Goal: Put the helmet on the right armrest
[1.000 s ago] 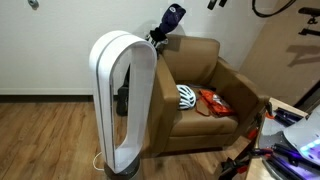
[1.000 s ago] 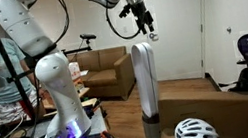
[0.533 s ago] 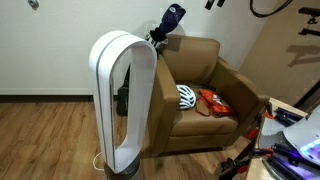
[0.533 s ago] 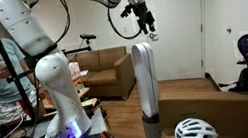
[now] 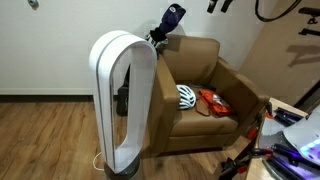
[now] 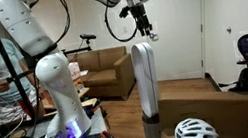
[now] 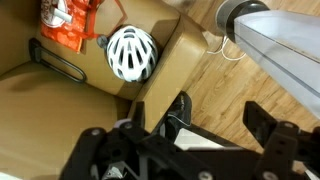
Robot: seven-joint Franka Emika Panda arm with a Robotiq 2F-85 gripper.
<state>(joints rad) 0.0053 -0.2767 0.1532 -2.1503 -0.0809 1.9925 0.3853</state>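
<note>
A white fan [image 5: 125,100] stands left of an armchair [image 5: 200,55]. The helmet [image 5: 187,96] lies on its seat, beside an orange bag [image 5: 213,102]. The gripper [image 6: 147,32] hangs high above, open and empty. Coming down, it could strike the fan. Since the earlier frame it has barely shifted, and the helmet is unmoved.

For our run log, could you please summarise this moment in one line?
stage: pre-grasp | gripper: open, empty, high | white vented helmet: on seat of brown armchair beside orange snack bag | task: not done
</note>
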